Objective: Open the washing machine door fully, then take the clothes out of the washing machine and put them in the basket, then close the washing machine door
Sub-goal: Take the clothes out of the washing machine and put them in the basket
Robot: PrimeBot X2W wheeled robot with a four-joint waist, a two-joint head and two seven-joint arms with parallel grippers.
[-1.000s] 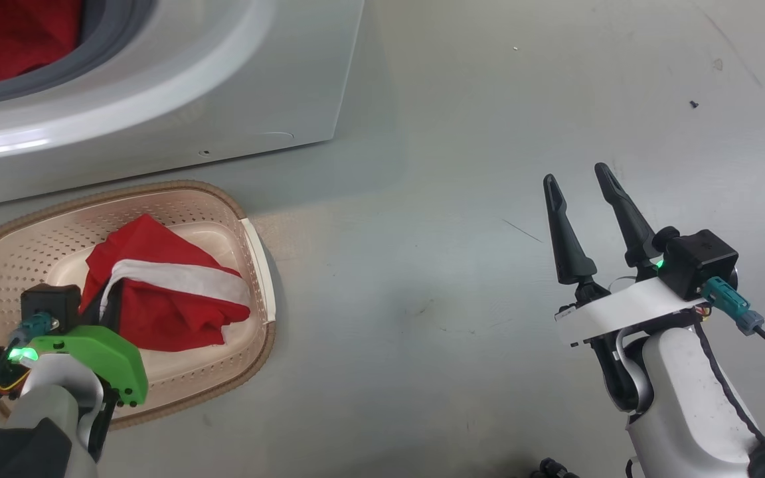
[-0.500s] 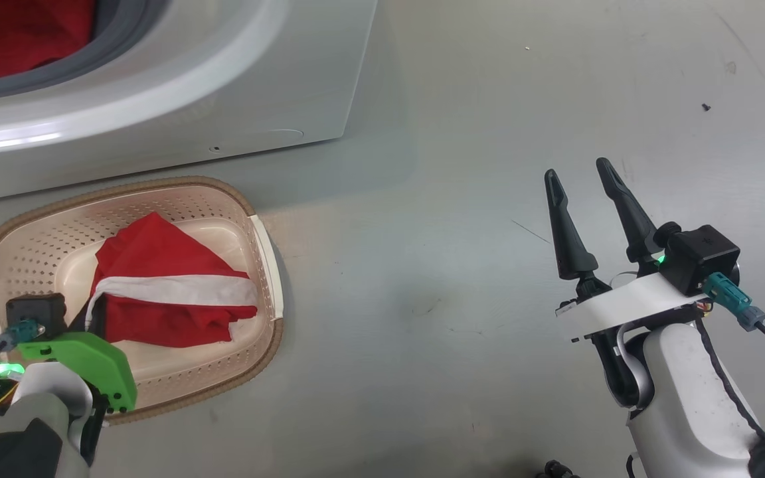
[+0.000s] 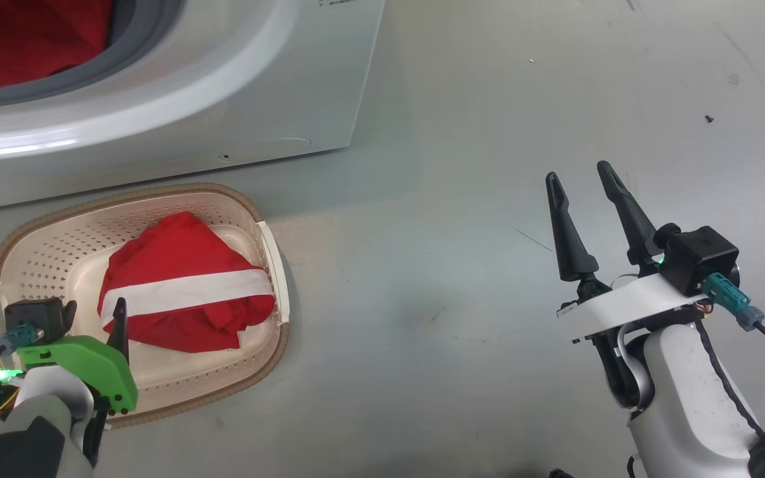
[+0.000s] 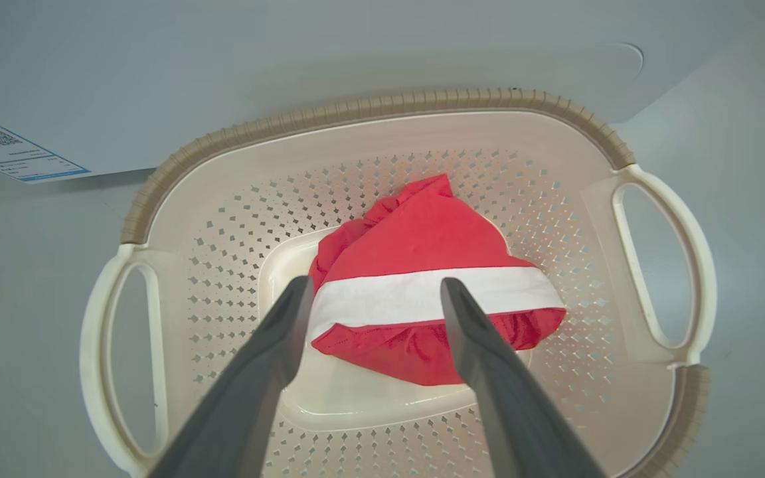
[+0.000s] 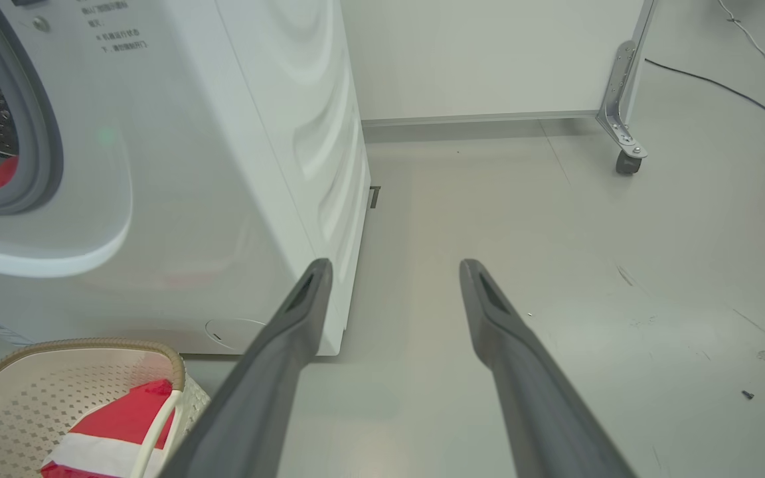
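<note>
Clothes being cut off at upper left inside washing machine; striped garment lying in basket; left gripper, right gripper both standing apart; scuffed grey floor spreading beneath.

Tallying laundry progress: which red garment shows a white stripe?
The garment in the basket, ahead of the left end effector; the red clothes inside the washing machine show plain red.
</note>
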